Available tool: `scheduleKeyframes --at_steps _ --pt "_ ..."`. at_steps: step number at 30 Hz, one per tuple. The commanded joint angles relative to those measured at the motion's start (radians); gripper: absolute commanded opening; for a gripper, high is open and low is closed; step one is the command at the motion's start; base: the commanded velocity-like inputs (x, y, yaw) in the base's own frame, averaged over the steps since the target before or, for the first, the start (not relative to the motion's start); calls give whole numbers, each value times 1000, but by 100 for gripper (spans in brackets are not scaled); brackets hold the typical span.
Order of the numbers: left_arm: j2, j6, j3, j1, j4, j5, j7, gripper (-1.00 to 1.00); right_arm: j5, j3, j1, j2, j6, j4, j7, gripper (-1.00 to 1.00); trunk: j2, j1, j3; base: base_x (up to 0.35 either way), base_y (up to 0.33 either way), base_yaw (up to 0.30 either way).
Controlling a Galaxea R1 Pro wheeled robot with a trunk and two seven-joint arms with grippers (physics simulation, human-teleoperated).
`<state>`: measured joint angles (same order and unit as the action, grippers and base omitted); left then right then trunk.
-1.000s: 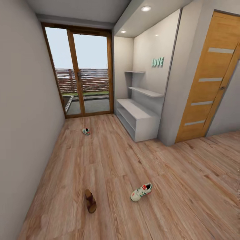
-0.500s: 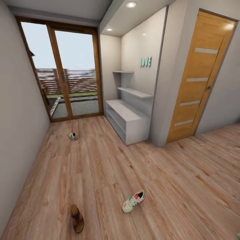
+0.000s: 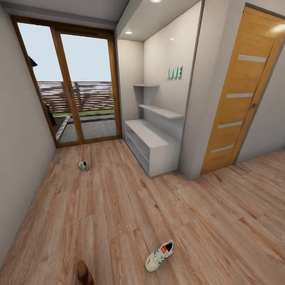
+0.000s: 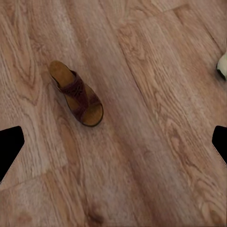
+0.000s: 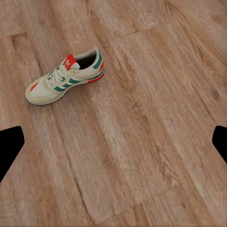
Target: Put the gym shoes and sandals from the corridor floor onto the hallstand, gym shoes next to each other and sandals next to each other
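Note:
One gym shoe (image 3: pixel 159 256), white with green stripes and a red heel patch, lies on the corridor floor (image 3: pixel 118 206) close in front of me. The other gym shoe (image 3: pixel 84 166) lies far off near the glass door. A brown sandal (image 3: pixel 84 273) is cut off by the head view's lower edge. The pale hallstand (image 3: pixel 152 144) stands in a wall niche at the right, its bench and shelves bare. My left gripper (image 4: pixel 113 146) hangs open above the floor, with the sandal (image 4: pixel 76 93) ahead of it. My right gripper (image 5: pixel 113 146) is open too, the near gym shoe (image 5: pixel 66 78) ahead of it.
A wood-framed glass door (image 3: pixel 71 83) closes the corridor's far end. A grey wall (image 3: pixel 19 138) runs along the left. An orange wooden door (image 3: pixel 237 99) stands right of the hallstand. A white shoe edge (image 4: pixel 222 66) shows in the left wrist view.
The whole head view has shifted: the camera has come forward, so the near shoe and the sandal sit lower in the picture. The shoes themselves have not moved.

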<state>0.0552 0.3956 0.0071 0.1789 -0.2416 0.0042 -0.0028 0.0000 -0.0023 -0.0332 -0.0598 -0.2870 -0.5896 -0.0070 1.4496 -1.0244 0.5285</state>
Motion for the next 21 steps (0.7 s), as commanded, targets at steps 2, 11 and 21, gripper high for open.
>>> scheduleKeyframes --at_steps 2,11,21 --pt "0 3 1 1 1 0 0 100 0 -1 0 0 -3 1 -1 100 0 -1 1 327 -50 0" --pt "0 3 1 1 1 0 0 100 0 -1 -1 0 -3 1 -1 100 0 -1 1 275 -141 0" --pt "0 3 1 1 1 0 0 100 0 -1 -1 0 -3 1 -2 100 0 -1 1 248 -172 0"
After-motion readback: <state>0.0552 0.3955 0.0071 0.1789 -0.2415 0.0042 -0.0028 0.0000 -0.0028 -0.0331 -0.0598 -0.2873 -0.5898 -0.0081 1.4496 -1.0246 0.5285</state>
